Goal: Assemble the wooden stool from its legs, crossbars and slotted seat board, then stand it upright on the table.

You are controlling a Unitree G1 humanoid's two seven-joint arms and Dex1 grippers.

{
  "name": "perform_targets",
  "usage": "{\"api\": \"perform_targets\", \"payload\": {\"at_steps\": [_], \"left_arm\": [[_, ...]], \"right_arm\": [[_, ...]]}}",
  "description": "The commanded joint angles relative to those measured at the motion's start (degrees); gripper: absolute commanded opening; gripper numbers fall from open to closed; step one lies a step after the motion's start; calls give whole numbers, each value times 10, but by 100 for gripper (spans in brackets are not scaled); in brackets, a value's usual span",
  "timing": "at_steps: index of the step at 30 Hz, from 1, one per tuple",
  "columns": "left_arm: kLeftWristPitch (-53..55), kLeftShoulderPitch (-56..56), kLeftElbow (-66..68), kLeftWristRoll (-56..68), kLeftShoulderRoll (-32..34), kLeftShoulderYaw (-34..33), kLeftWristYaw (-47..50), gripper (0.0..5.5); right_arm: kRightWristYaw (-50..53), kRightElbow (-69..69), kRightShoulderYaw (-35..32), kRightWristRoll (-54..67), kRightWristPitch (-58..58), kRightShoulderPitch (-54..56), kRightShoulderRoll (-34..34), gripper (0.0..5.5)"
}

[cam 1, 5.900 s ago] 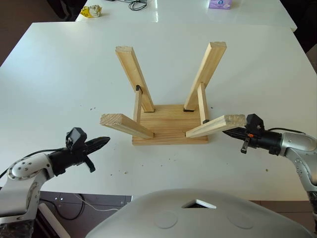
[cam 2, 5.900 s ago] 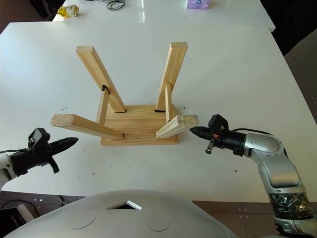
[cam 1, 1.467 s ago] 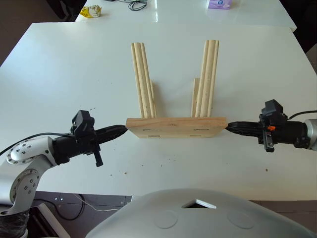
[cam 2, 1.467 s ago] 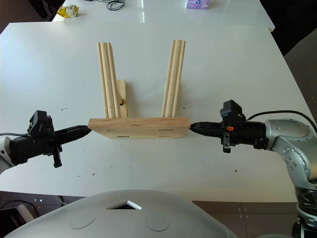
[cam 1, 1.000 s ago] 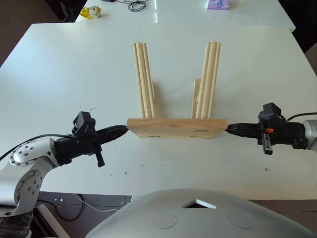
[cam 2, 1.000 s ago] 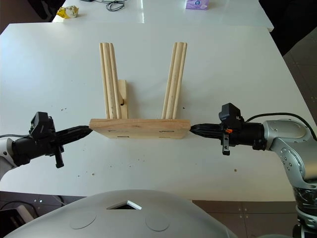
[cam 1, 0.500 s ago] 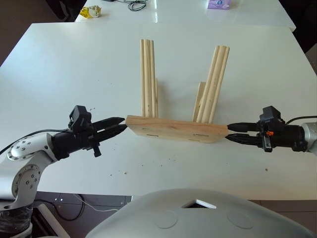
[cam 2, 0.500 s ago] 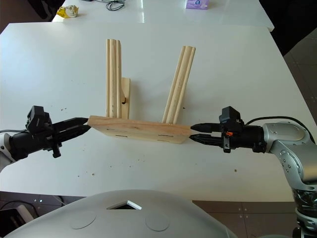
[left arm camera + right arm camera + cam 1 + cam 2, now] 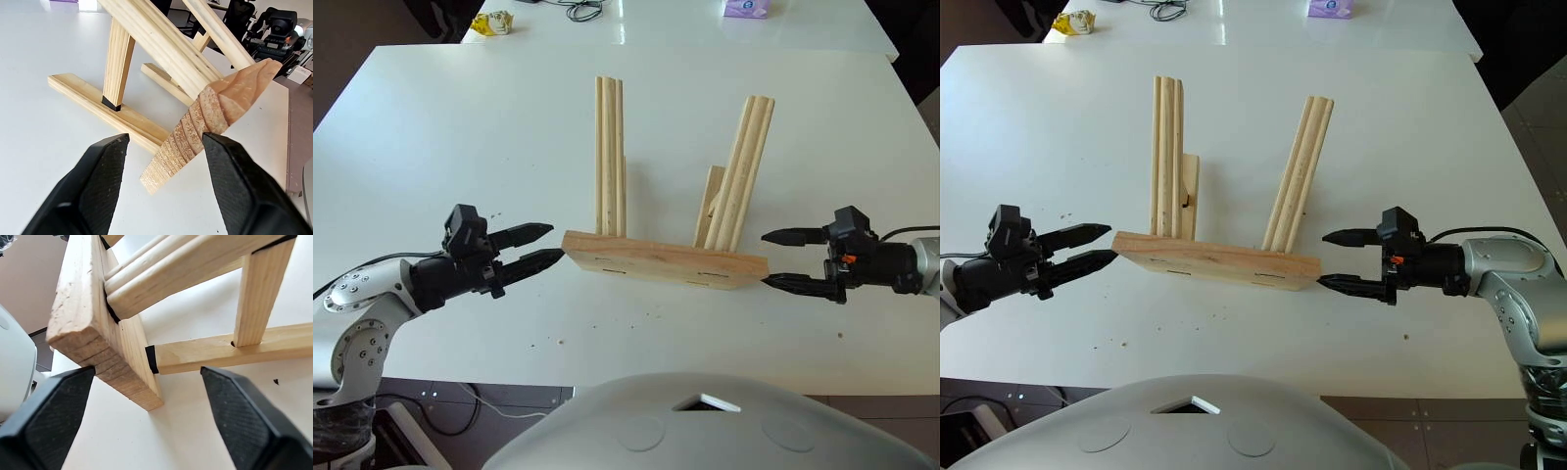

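Observation:
The assembled wooden stool lies on its side on the white table [image 9: 431,147]. Its seat board [image 9: 666,259] stands on edge facing me, and the legs [image 9: 610,157] [image 9: 741,171] point away across the table. My left gripper [image 9: 540,245] is open just off the board's left end, with nothing between its fingers. At the board's right end my right gripper [image 9: 783,258] is open too, one finger above and one below the corner. In the left wrist view the board's end grain [image 9: 215,110] sits between the open fingers [image 9: 105,181]. The right wrist view has the board's other end [image 9: 83,308] close up.
A second table behind carries a yellow wrapper [image 9: 495,22], cables [image 9: 582,8] and a purple box [image 9: 747,8]. Small wood crumbs dot the table near its front edge. Bare table lies to both sides of the stool.
Both grippers were pressed shut against the seat board's ends a second ago; they have opened and let go. The stool has turned slightly, its right end now nearer me.

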State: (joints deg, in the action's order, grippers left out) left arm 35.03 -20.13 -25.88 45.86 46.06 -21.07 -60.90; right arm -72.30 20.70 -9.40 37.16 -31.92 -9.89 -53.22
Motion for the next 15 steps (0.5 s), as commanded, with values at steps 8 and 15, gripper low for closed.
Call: {"api": "perform_targets", "payload": {"at_steps": [8,15], "left_arm": [[-27,-21,8,-18,8,17,-36,280],[10,20,39,19,49,-22,-65,342]], "right_arm": [[-30,-33,35,-35,24,53,-17,538],[-55,-35,22,-58,57,1,-38,540]]}}
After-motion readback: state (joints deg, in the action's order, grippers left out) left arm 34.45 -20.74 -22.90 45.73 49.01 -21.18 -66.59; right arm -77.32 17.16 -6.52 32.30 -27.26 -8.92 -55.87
